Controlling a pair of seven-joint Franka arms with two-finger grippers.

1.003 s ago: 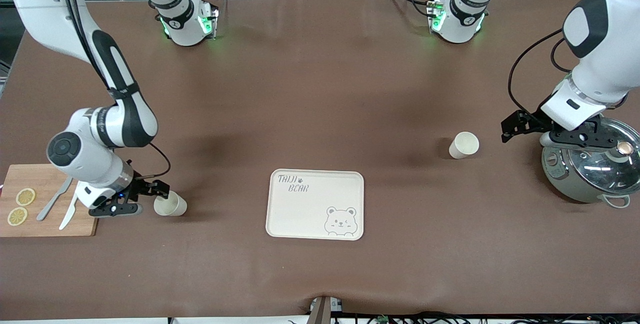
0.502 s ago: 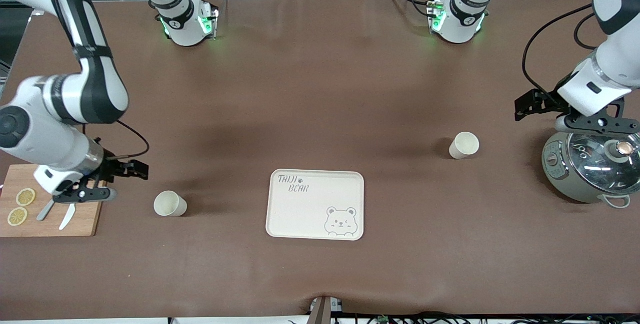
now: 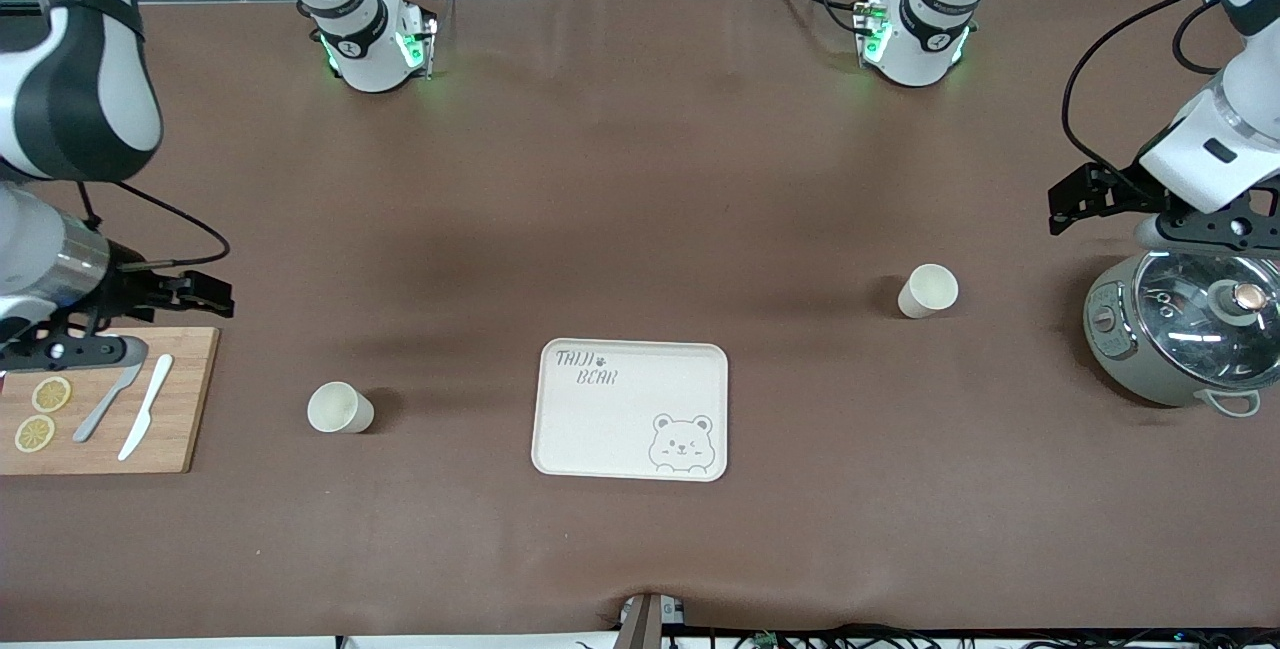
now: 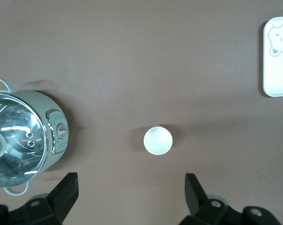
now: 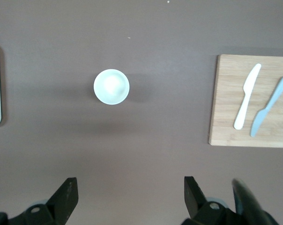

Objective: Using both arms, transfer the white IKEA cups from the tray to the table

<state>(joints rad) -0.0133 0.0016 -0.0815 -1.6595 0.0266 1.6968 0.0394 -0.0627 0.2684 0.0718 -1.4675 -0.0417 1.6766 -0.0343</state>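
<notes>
My left hand (image 3: 1095, 197) hangs released above the worktop (image 3: 640, 179) beside the glass-lidded cooker (image 3: 1180, 329); my right hand (image 3: 150, 304) hangs released over the edge of the wooden cutting board (image 3: 190, 399). One white cup (image 3: 928, 290) stands upright toward my left arm's end, the other cup (image 3: 340, 408) toward my right arm's end. Between them lies the cream tray (image 3: 600, 429), printed "TAIJI BEAR" with a bear's face.

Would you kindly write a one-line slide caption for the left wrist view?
Open left gripper above a white cup standing upright on the brown table, between the glass-lidded pot and bear-printed tray.
</notes>
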